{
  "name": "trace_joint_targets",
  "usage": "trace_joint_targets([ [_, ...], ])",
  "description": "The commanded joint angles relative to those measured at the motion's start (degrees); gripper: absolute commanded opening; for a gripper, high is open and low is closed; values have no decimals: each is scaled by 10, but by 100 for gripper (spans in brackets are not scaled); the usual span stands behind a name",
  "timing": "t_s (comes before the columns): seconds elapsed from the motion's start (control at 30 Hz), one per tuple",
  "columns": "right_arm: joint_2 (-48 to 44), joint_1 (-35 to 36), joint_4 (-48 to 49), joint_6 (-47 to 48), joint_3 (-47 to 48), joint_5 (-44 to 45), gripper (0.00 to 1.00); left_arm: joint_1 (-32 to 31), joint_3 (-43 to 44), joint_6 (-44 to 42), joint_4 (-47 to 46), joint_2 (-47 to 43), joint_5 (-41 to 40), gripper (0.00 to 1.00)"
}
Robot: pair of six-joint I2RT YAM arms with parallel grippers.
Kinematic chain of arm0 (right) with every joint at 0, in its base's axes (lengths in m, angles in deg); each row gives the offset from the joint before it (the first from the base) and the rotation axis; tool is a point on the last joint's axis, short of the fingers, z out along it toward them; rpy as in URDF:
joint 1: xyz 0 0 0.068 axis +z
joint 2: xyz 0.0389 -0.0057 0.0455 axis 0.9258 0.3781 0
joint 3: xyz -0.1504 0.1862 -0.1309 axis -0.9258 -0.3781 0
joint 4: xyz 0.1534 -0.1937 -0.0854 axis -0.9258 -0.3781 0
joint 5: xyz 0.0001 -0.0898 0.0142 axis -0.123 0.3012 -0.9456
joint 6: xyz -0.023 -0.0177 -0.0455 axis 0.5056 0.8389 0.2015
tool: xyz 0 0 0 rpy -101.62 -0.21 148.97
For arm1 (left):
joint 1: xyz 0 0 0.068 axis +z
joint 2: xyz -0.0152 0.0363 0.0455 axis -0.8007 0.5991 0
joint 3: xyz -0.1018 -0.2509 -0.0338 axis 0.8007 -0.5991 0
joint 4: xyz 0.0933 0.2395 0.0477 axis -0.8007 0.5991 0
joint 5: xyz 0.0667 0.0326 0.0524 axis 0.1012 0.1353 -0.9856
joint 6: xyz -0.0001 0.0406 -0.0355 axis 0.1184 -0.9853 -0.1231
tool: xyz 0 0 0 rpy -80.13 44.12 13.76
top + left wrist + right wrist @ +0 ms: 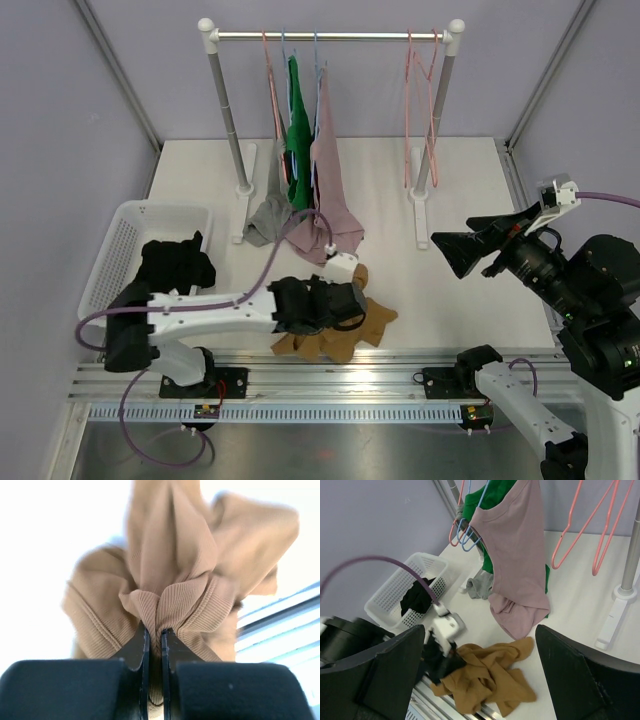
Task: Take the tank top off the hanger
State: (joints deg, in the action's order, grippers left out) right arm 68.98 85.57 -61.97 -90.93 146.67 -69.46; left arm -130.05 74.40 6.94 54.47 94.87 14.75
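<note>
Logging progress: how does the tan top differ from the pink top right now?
The tan top lies crumpled on the table; the pink top hangs lengthwise from the rack. The left gripper is shut on the tan top's ribbed edge; nothing grips the pink top. Both are plain, single-coloured garments.

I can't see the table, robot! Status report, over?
Left gripper shut on tan top, crumpled on table, hanger-free. Right gripper open, empty. Nothing blocking.
</note>
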Motion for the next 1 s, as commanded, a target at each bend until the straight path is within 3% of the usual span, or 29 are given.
trace_joint_targets([
  [0.0,4,1,28,6,6,-8,99,13,50,68,166,-108,-154,0],
  [0.13,8,1,32,8,8,-8,99,36,96,115,285,-186,-217,0],
  [0.27,14,0,34,11,17,-7,100,90,141,106,363,-256,-257,0],
  [0.47,22,0,45,8,13,-14,99,257,191,-50,332,-342,-245,0],
  [0.63,17,0,63,-2,-2,-26,99,474,157,-195,215,-345,-115,0],
  [0.8,14,1,65,-4,-7,-36,99,703,127,-256,143,-285,30,0],
  [0.97,4,0,67,-2,-16,-43,100,833,107,-269,111,-193,143,0],
])
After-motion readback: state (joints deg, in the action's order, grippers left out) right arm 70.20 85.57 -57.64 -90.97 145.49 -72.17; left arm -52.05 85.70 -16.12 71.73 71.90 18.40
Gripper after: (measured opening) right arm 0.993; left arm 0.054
